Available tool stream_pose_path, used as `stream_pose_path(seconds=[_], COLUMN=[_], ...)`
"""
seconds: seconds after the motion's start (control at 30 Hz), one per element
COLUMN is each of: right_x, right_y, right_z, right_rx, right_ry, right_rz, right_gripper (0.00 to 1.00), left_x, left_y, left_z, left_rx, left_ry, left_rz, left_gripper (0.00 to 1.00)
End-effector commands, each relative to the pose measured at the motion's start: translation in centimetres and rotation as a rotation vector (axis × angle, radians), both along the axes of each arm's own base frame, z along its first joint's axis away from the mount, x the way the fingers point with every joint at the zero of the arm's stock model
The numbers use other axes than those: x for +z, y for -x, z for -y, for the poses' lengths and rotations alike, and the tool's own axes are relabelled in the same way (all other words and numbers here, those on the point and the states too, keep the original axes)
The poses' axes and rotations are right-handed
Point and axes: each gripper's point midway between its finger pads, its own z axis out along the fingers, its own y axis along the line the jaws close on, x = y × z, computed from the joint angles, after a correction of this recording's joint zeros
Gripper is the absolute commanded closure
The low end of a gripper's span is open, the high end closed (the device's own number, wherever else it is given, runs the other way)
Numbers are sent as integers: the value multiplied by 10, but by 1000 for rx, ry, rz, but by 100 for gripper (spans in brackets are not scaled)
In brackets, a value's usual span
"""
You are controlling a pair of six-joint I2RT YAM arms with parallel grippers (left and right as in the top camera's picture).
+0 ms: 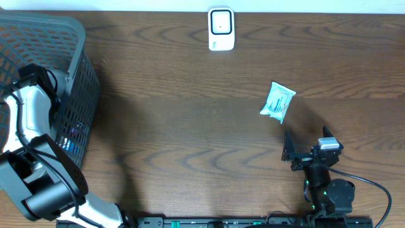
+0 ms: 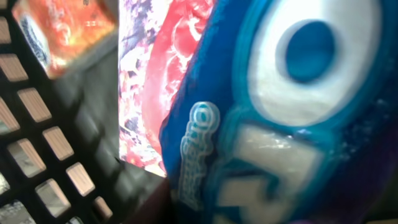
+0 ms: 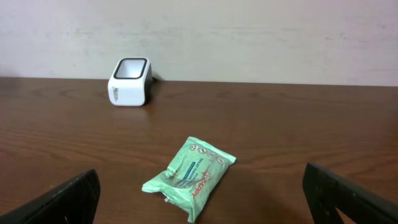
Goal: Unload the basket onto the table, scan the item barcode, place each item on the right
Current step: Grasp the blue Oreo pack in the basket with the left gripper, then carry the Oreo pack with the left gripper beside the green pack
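My left end effector is down in the basket (image 1: 81, 54), right against a blue packet (image 2: 280, 124) (jaws hidden, can't tell if clamped). My right end effector (image 1: 305, 142) is wide apart and idle. Risk: the glossy packet slips or snags the mesh on the way to the scanner (image 1: 221, 29).

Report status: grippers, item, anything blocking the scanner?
Right gripper open, empty, short of green packet. Left arm down in basket, jaws out of sight, blue packet filling its camera. Scanner at far edge, nothing in front.
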Motion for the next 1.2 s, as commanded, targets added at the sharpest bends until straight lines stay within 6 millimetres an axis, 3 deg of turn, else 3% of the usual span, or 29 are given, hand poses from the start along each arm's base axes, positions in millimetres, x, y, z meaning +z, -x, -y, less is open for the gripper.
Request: stream_pose_path(seconds=[0.0,0.17,0.5,0.7,0.83,0.97,1.07,1.17], right_x=[0,0,0,0,0,0,0,0], right_y=[0,0,0,0,0,0,0,0], right_z=[-1,-1,-1,-1,-1,-1,-1,-1], right_rx=[2,2,2,2,2,2,2,2], right_ry=[-14,-14,-14,-14,-14,-14,-14,-14], right_rz=[-1,-1,-1,-1,-1,-1,-1,-1], right_gripper=[1,1,1,1,1,1,1,1], left_x=[7,37,137,221,298,363,387,381], left_y=[0,-13,-30,-43,-50,-46,-48,-56], left_z=[-4,-11,-20,-6,33,95,152,206], left_rx=[0,0,8,-33,-160,-337,-502,-643], left_ry=[-28,-63,-211,-278,-243,-144,-8,130], left_rz=[6,71,354,716,1051,1330,1443,1437], left_gripper=[92,92,93,92,92,92,93,93])
